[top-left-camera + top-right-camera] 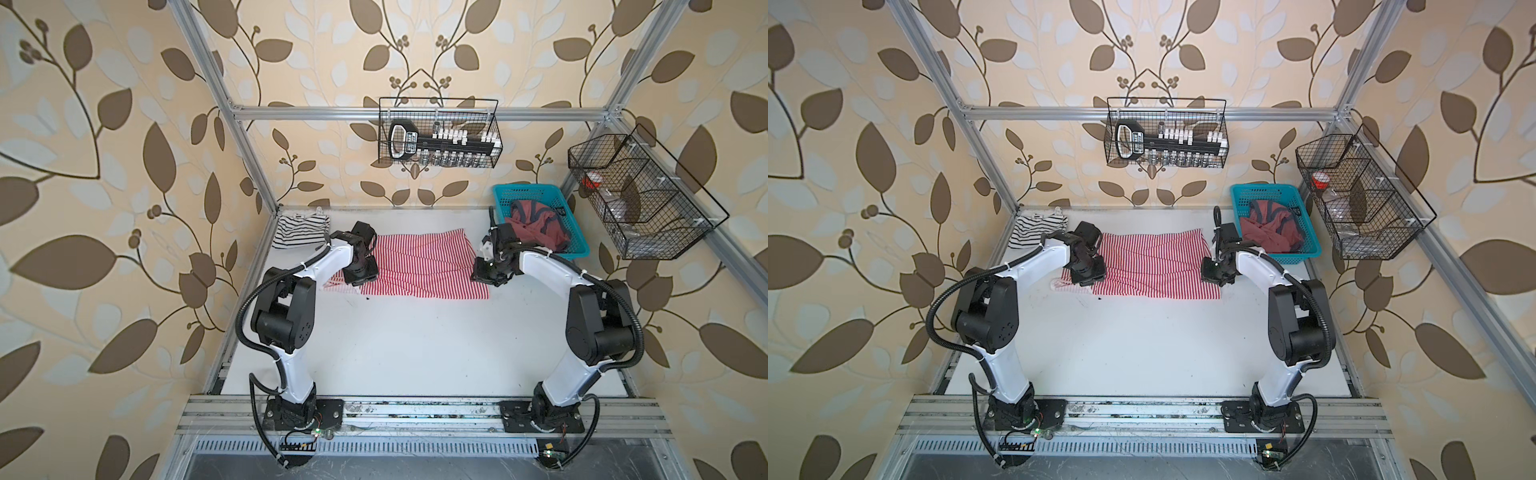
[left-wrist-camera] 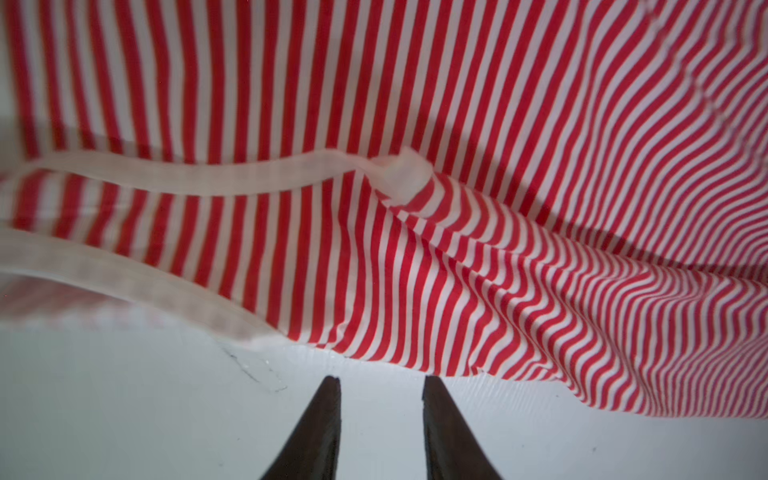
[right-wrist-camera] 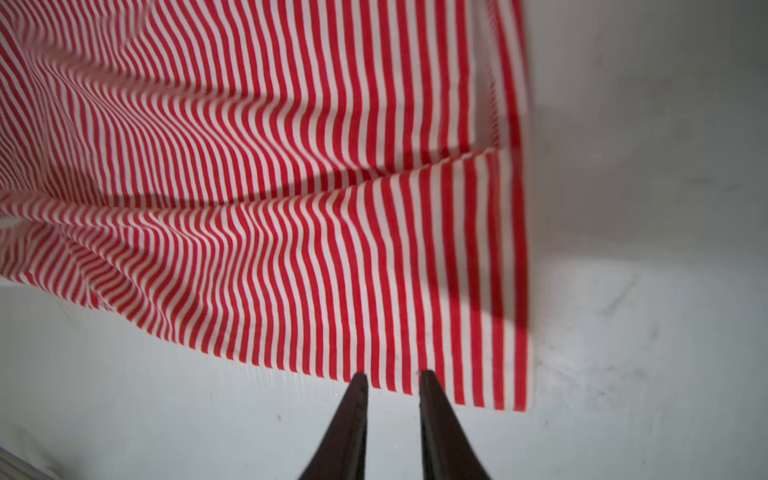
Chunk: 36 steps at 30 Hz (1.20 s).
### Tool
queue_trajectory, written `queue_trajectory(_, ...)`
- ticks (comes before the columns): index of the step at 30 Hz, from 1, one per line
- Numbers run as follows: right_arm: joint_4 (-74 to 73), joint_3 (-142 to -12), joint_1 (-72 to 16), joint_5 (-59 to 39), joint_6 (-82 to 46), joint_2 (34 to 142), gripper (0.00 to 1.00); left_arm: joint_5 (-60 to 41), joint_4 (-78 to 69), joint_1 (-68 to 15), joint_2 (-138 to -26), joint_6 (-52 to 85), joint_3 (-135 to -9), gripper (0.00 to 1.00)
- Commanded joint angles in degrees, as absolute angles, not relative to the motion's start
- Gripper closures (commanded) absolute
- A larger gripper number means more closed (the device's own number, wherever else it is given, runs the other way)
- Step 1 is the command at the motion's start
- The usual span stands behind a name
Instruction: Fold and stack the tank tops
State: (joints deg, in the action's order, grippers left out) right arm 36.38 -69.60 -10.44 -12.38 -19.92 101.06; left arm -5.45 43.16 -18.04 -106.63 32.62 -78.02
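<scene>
Item: white cloth tank top with thin red stripes point(image 1: 415, 266), half-folded, far half of white table point(image 1: 415, 353). Your left gripper point(image 2: 380, 380), right gripper point(image 3: 392, 376): jaws apart, empty, one per end. Next, likely: pinch both ends, fold across

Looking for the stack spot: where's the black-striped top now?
In both top views the black-striped top lies at the table's far left corner, left of the red-striped top.

Two tank tops, one red-striped top point(image 1: 415, 266), one black-striped top point(image 1: 299, 230), one teal basket point(image 1: 528, 195), one dark red garment point(image 1: 536, 226), two wire baskets point(image 1: 436, 164) point(image 1: 665, 245), two arms point(image 1: 286, 311) point(image 1: 590, 324)
</scene>
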Motion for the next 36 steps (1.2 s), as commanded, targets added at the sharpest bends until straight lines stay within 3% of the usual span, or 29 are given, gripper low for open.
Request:
queue_trajectory(1,34.11,-68.4,-10.72,-13.61,-20.2,103.79,0.78,-7.65,39.14,-17.49,-107.95,35.93,-76.66,0.66)
queue_trajectory(5,33.22,-69.19,-10.39,-12.57,-20.18,106.71,0.74,-5.47,37.88,-17.49,-110.04,36.73,-76.2,0.61)
queue_trajectory(13,34.97,-68.78,-8.74,-9.38,-19.31,110.76,0.77,-2.21,39.9,-16.71,-113.44,35.81,-74.55,0.6)
queue_trajectory(26,35.86,-59.7,-8.43,-2.5,-21.18,105.7,0.76,2.52,43.6,-16.26,-108.43,35.36,-64.98,0.55)
queue_trajectory(36,36.84,-52.95,-12.29,-3.26,-22.95,99.72,0.75,-0.51,45.02,-18.12,-100.15,35.59,-59.59,0.53)
